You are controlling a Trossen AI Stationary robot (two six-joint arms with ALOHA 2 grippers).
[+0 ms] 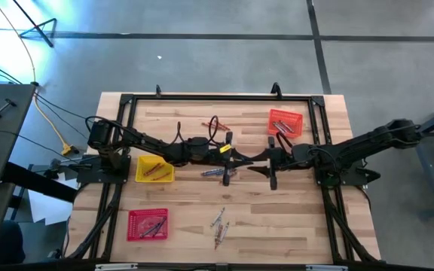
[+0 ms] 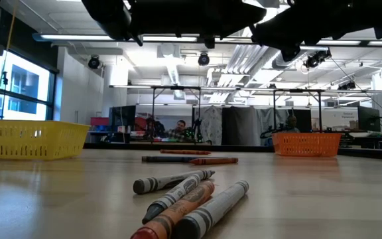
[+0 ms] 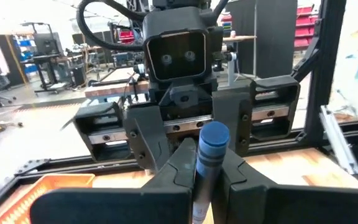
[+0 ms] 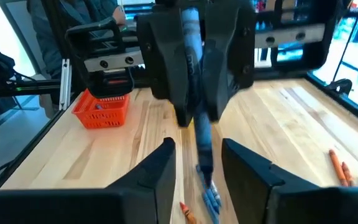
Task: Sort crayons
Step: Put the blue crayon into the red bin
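Left gripper (image 3: pixel 205 171) is pinched shut on a blue wax crayon (image 3: pixel 211 149), held in the air over the middle of the pale wooden table (image 1: pixel 277 226). Facing it, tips close, I see the right gripper (image 4: pixel 197 163) with its two dark fingers spread apart and nothing between them. I judge this as a handover just completed: the crayon sits in the left grip alone.

The crayon's long axis runs across the line between the two grippers, roughly upright, its flat round end pointing up.

Directly below, a few loose crayons (image 1: pixel 218 173) lie on the wood. Further out, the yellow square plastic tray (image 1: pixel 155 170) sits just beside the left arm, the red square tray (image 1: pixel 148 224) near the table's front left, and the orange square tray (image 1: pixel 285 122) at the back right. More loose crayons (image 1: pixel 218 223) lie toward the front.

Next, I think, the left arm must carry the crayon to its matching tray; I cannot tell which tray takes blue.
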